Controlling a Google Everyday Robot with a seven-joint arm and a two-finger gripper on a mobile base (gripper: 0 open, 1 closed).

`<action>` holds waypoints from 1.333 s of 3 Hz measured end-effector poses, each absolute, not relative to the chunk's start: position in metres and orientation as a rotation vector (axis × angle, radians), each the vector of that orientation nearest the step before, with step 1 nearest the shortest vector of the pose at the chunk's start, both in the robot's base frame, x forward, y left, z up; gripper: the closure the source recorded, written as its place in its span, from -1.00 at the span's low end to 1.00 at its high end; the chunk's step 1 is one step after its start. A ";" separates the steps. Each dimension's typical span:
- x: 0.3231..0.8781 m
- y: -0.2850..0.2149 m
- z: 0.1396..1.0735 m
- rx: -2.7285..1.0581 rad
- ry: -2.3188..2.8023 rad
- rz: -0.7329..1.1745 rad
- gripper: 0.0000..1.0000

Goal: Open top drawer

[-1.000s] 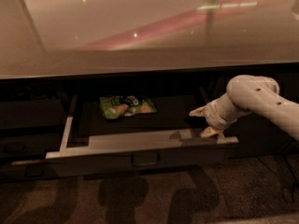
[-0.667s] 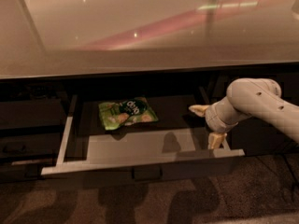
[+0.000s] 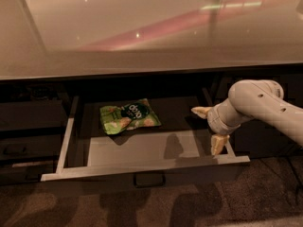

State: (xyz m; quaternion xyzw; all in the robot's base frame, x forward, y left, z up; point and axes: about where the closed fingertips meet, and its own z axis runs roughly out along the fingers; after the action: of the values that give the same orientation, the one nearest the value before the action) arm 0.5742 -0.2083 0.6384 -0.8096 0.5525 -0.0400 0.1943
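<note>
Cream tool (image 3: pixel 209 127) over the grey top drawer (image 3: pixel 142 151); green snack bag (image 3: pixel 130 116) inside.

dim | countertop (image 3: pixel 142 37) glare | pincer (image 3: pixel 207 130) at right of top drawer (image 3: pixel 142 170), shadow beside

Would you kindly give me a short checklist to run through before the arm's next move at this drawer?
1. The top drawer is pulled out, interior showing: ok.
2. The gripper is over the drawer's right end, open and holding nothing: ok.
3. The gripper is away from the central handle: ok.
4. The green snack bag lies inside toward the back, apart from the gripper: ok.
5. Drawer at its full travel: cannot tell.
6. The lower finger touching the drawer's right side wall: cannot tell.
</note>
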 end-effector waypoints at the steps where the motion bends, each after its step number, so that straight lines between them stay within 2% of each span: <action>1: 0.556 -0.212 0.628 -2.298 1.560 -0.140 -1.00; 2: 0.557 -0.208 0.628 -2.298 1.560 -0.140 -1.00; 3: 0.539 -0.220 0.658 -2.237 1.600 -0.365 -1.00; 4: 0.539 -0.220 0.658 -2.237 1.600 -0.365 -1.00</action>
State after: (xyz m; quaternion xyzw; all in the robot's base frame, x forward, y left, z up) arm 0.5392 -0.2204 0.6582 -0.7928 0.5669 -0.1293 0.1826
